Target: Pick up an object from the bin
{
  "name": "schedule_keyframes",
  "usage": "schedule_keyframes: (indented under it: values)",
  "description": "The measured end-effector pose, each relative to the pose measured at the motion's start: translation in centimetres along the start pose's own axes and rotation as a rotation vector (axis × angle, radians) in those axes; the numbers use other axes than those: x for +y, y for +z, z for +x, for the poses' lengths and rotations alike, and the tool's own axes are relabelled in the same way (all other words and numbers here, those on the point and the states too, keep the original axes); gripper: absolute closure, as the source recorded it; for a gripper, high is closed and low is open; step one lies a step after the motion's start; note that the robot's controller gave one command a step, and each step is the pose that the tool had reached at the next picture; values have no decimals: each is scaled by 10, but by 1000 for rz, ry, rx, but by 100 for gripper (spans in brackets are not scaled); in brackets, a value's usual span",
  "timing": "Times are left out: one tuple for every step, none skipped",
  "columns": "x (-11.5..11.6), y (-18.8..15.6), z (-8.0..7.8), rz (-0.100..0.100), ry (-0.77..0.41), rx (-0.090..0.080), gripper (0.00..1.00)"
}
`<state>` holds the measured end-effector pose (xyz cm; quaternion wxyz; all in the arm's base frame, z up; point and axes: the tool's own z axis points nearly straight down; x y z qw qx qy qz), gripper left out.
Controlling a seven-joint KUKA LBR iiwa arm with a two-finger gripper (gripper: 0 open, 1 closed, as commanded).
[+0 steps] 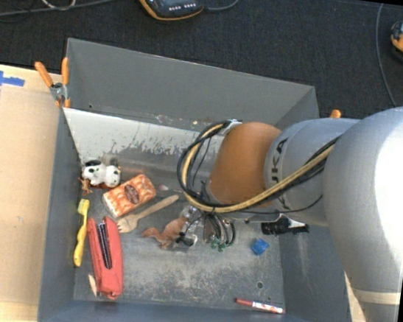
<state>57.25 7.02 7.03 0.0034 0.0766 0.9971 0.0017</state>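
Note:
My gripper (191, 227) reaches down below the arm's orange cover into the middle of the bin. Its tip is right at a small brown toy figure (163, 235) lying on the bin floor, and it looks to be touching the figure's right end. A wooden spatula (148, 211) lies slanted just left of the gripper. A small green thing (216, 245) lies close to its right. Whether the brown figure is gripped cannot be seen.
At the left lie an orange patterned block (129, 195), a black-and-white toy animal (101, 174), a yellow stick-like thing (80, 233) and a red case (108, 257). A blue piece (259, 246) and a red-and-white pen (260, 305) lie to the right and front right.

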Motion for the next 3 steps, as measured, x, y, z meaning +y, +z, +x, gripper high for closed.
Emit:
schedule_keyframes:
  values:
    - [0, 0, 0, 0, -1, 0, 100]
    - [-2, -61, 3, 1, 13, 5, 100]
    - [4, -137, -5, 2, -14, 8, 100]
